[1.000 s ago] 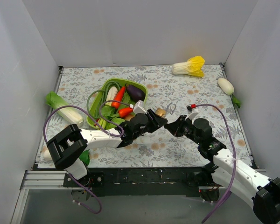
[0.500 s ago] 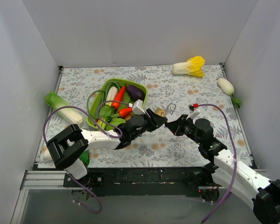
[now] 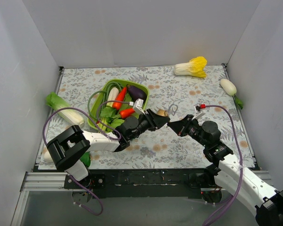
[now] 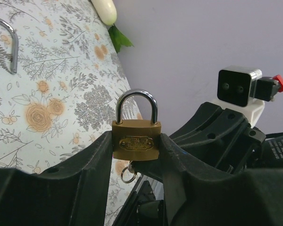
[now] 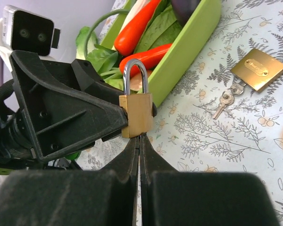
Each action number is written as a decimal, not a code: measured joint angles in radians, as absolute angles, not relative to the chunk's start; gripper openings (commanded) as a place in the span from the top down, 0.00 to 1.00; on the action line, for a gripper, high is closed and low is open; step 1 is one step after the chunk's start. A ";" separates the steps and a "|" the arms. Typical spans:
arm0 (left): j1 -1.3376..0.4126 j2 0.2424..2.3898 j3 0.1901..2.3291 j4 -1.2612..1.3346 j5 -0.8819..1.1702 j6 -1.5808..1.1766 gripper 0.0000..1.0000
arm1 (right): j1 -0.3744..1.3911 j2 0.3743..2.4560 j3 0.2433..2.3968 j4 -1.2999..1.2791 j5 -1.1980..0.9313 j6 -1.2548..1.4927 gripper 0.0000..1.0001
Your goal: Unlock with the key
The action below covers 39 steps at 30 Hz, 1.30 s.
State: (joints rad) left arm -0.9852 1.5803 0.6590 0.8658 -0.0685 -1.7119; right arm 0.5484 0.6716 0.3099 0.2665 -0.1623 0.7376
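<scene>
My left gripper [image 4: 136, 141] is shut on the brass padlock [image 4: 136, 141], holding it upright off the table by its two sides, silver shackle up. It also shows in the right wrist view [image 5: 137, 115]. My right gripper [image 5: 139, 137] is shut, its tips pressed against the padlock's underside. The key [image 4: 127, 167] is mostly hidden there; only a bit of silvery metal and a small ring show under the padlock. In the top view the two grippers meet tip to tip, left [image 3: 164, 120] and right [image 3: 171, 125], at the table's middle.
A second brass lock body [image 5: 258, 69] with two spare keys [image 5: 225, 101] lies on the flowered cloth behind the grippers, its own shackle [image 3: 172, 109] open and still attached. A green tray [image 3: 98, 96] of vegetables stands at the left. Cabbage [image 3: 191, 67] and radish [image 3: 228, 86] lie far right.
Both arms have shifted slightly, the right arm's forearm swinging a little to the right. The grippers stay joined at the padlock, and both grips are unchanged.
</scene>
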 measured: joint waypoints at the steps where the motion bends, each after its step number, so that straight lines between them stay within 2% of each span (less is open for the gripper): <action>1: -0.984 1.580 0.652 0.888 -0.059 -1.712 1.00 | 0.546 0.665 0.310 0.266 -0.169 0.740 0.99; 21: -0.968 1.552 0.631 1.057 0.057 -1.690 1.00 | 0.466 0.596 0.310 0.345 -0.339 0.840 0.99; 33: -0.969 1.522 0.631 1.035 0.086 -1.661 1.00 | 0.432 0.582 0.299 0.375 -0.408 0.863 0.99; 34: -0.970 1.515 0.631 1.016 0.084 -1.660 1.00 | 0.432 0.579 0.305 0.351 -0.407 0.849 0.96; 36: -0.977 1.499 0.631 0.971 0.068 -1.659 1.00 | 0.433 0.574 0.327 0.288 -0.407 0.809 0.83; 37: -0.982 1.491 0.632 0.949 0.060 -1.658 1.00 | 0.434 0.572 0.348 0.241 -0.407 0.780 0.73; 39: -0.992 1.478 0.645 0.899 0.045 -1.662 1.00 | 0.435 0.566 0.379 0.167 -0.406 0.737 0.66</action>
State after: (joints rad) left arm -0.9920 1.4780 0.6445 0.8986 0.0448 -1.6619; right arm 0.4351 0.5659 0.3794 0.1669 -0.4061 0.7368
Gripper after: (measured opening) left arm 0.392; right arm 0.206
